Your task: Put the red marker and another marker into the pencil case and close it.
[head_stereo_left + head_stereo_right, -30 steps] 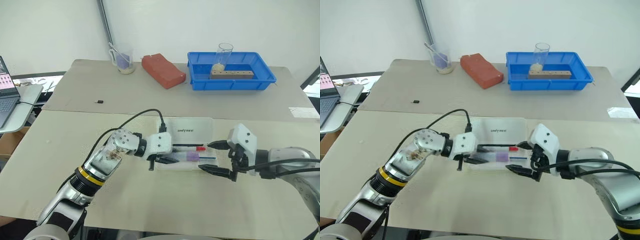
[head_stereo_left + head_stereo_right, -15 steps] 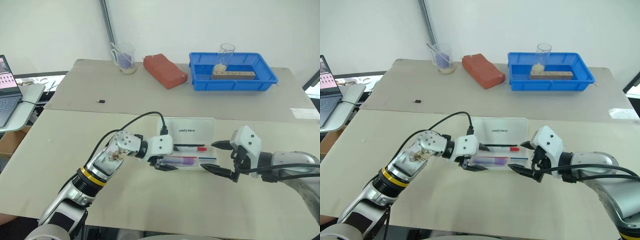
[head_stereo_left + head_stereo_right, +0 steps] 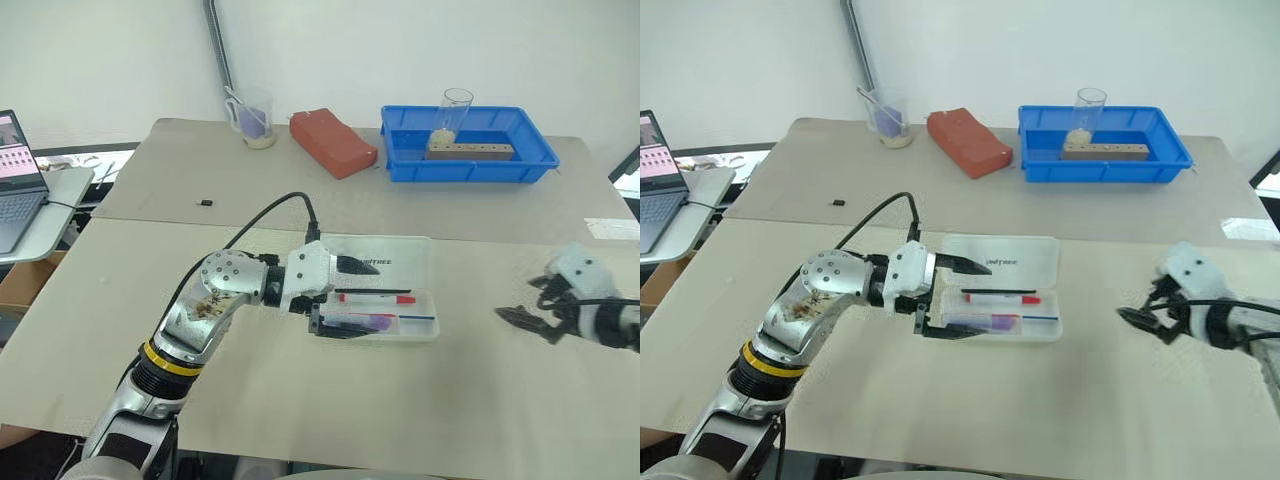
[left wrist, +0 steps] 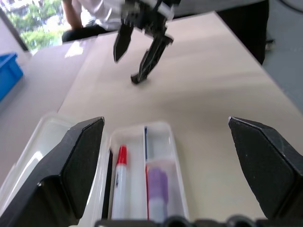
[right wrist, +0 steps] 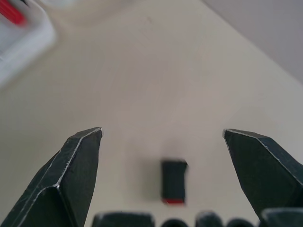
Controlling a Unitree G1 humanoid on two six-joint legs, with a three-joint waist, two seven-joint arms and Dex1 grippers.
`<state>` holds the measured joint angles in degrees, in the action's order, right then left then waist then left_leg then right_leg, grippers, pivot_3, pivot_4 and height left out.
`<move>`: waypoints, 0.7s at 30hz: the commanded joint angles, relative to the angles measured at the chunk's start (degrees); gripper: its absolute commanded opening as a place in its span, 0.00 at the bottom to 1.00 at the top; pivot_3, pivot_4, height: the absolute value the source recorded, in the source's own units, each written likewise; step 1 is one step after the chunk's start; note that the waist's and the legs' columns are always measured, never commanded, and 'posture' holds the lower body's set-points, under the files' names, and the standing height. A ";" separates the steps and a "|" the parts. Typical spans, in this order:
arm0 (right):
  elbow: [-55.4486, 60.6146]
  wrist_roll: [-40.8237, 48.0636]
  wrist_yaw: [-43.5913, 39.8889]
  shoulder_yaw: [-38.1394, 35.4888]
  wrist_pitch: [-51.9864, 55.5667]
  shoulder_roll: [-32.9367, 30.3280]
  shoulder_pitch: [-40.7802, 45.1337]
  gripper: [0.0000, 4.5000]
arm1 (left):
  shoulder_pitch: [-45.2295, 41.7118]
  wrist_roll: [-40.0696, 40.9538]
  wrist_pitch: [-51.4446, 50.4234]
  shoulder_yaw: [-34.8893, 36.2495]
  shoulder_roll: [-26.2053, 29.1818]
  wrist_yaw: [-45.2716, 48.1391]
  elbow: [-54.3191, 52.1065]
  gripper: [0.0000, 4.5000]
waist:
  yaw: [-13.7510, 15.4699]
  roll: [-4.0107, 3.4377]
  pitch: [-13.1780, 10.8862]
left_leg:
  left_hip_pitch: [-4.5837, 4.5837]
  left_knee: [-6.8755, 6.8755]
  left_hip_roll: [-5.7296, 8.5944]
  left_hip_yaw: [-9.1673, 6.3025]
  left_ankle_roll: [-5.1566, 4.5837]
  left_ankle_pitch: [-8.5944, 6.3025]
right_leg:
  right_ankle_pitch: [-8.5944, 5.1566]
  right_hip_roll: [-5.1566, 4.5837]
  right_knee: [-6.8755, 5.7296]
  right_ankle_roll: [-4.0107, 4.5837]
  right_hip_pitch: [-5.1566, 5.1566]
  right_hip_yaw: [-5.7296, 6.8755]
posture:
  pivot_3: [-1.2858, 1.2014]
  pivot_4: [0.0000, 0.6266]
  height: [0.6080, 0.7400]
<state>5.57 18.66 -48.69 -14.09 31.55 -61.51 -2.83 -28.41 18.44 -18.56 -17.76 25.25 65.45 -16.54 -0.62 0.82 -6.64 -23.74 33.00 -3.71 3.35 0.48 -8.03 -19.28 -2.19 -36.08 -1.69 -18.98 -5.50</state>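
While the pencil case [image 3: 385, 290] lies lid-open at centre frame, holds the red marker [image 3: 375, 297] and lavender highlighter [image 3: 358, 322] (side by side); left end effector [image 3: 350, 298] spread, right end effector [image 3: 533, 310] spread, far right.

red marker [image 3: 375, 297]: white, red cap | highlighter [image 3: 357, 322]: lavender, purple cap | tray [image 3: 466, 167]: blue

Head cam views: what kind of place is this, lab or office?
Probably a robotics lab or test bench, not a normal office. Two plain tables pushed together hold staged props: a blue tray with a block and glass, and a red brick-like block. A laptop sits on a side desk.
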 commanded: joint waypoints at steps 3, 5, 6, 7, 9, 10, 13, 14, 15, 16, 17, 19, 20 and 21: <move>-10.05 -4.23 -4.54 3.83 -4.79 -1.38 5.57 1.00 | -1.63 1.79 2.05 0.63 -1.80 -0.62 -2.30 0.99 | -0.42 -0.12 0.01 | 0.07 0.00 0.01 -0.01 0.00 0.00 | 0.00 0.03 -0.02 0.00 0.03 -0.05 | 0.52 0.24 1.00; -11.85 -3.48 -6.53 5.00 -3.37 -0.40 7.77 1.00 | -1.38 1.67 3.02 0.45 -1.66 -0.10 -1.76 0.99 | -0.44 -0.22 -0.02 | 0.16 0.01 0.01 0.01 0.00 0.00 | 0.00 0.03 -0.01 0.00 0.10 -0.07 | 0.52 0.24 1.00; -12.53 -3.73 -6.95 5.59 -3.05 -0.23 8.59 1.00 | -1.07 1.58 3.45 0.37 -1.47 0.07 -1.60 0.99 | -0.44 -0.27 -0.04 | 0.17 0.01 0.02 0.00 0.00 0.00 | 0.00 0.03 0.00 -0.01 0.14 -0.07 | 0.52 0.24 1.00; -13.31 -4.42 -7.19 6.36 -3.30 -0.19 9.42 1.00 | -0.52 1.42 4.16 0.32 -1.19 0.36 -1.34 0.99 | -0.38 -0.28 -0.03 | 0.21 0.01 0.02 0.01 0.00 0.00 | 0.00 0.03 0.00 -0.01 0.17 -0.07 | 0.52 0.24 1.00; -14.78 -5.03 -7.15 7.52 -2.54 0.20 11.31 1.00 | 0.45 0.91 5.53 0.17 -0.53 0.95 -0.76 0.99 | -0.31 -0.29 -0.03 | 0.27 0.00 0.02 0.00 0.01 0.00 | -0.01 0.02 0.02 -0.01 0.26 -0.06 | 0.52 0.24 1.00; -15.61 -5.22 -7.22 8.04 -2.03 0.38 12.08 1.00 | 0.75 0.81 5.91 0.13 -0.40 0.98 -0.68 0.99 | -0.28 -0.29 -0.04 | 0.29 0.00 0.02 0.01 0.01 0.00 | -0.01 0.02 0.03 -0.02 0.28 -0.06 | 0.52 0.24 1.00; -17.59 -5.38 -7.32 8.56 -0.60 0.70 13.02 0.89 | 1.22 0.69 5.95 -0.12 -0.09 0.56 -1.32 1.00 | 0.05 -0.29 -0.04 | 0.33 0.03 0.03 0.00 0.01 0.00 | -0.01 -0.01 0.05 -0.02 0.39 -0.03 | 0.52 0.24 1.00; -18.14 -5.56 -7.33 8.60 -0.40 0.70 13.14 0.83 | 1.35 0.55 5.99 -0.20 0.04 0.43 -1.51 1.00 | 0.10 -0.29 -0.04 | 0.33 0.05 0.05 0.00 0.01 -0.01 | -0.01 -0.03 0.07 -0.03 0.43 -0.02 | 0.52 0.24 1.00; -18.54 -5.77 -7.49 8.60 -0.43 0.60 13.03 0.76 | 1.49 0.50 5.97 -0.25 0.14 0.28 -1.73 1.00 | 0.10 -0.29 -0.04 | 0.32 0.07 0.05 0.00 0.01 -0.01 | -0.01 -0.04 0.08 -0.03 0.44 -0.02 | 0.52 0.24 1.00; -18.76 -5.74 -7.73 8.52 -0.08 0.51 12.90 0.67 | 1.54 0.51 5.81 -0.28 0.22 0.06 -2.01 1.00 | 0.08 -0.29 -0.04 | 0.33 0.08 0.07 0.00 0.01 -0.01 | -0.01 -0.06 0.08 -0.04 0.45 -0.02 | 0.52 0.24 1.00; -18.90 -5.73 -7.86 8.43 0.19 0.47 12.79 0.60 | 1.50 0.62 5.50 -0.30 0.25 -0.20 -2.32 1.00 | 0.02 -0.29 -0.04 | 0.34 0.07 0.08 0.00 0.01 -0.01 | -0.01 -0.07 0.08 -0.04 0.46 -0.02 | 0.52 0.24 1.00; -19.08 -5.79 -8.02 8.29 0.28 0.49 12.68 0.45 | 1.44 0.76 5.08 -0.42 0.30 -0.58 -2.75 1.00 | -0.07 -0.29 -0.04 | 0.37 0.07 0.07 0.00 0.01 -0.01 | -0.01 -0.07 0.08 -0.04 0.48 -0.02 | 0.52 0.24 1.00; -19.14 -5.57 -8.13 8.10 0.42 0.68 12.73 0.38 | 1.44 0.80 4.95 -0.51 0.30 -0.74 -2.97 1.00 | -0.08 -0.29 -0.04 | 0.39 0.06 0.07 0.00 0.01 -0.01 | -0.01 -0.07 0.08 -0.04 0.50 -0.02 | 0.52 0.24 1.00; -19.09 -5.36 -8.23 7.94 0.64 0.84 12.76 0.30 | 1.41 0.86 4.80 -0.60 0.29 -0.89 -3.23 1.00 | -0.08 -0.29 -0.04 | 0.41 0.06 0.07 0.00 0.00 -0.01 | -0.01 -0.06 0.08 -0.04 0.51 -0.02 | 0.52 0.24 1.00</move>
<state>-13.38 13.21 -56.86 -4.84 31.41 -60.38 9.48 -26.70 19.09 -13.77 -18.64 25.45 65.23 -17.25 -0.70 0.54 -6.68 -23.32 33.06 -3.63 3.35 0.49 -8.04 -19.29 -2.26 -36.00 -1.74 -18.45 -5.52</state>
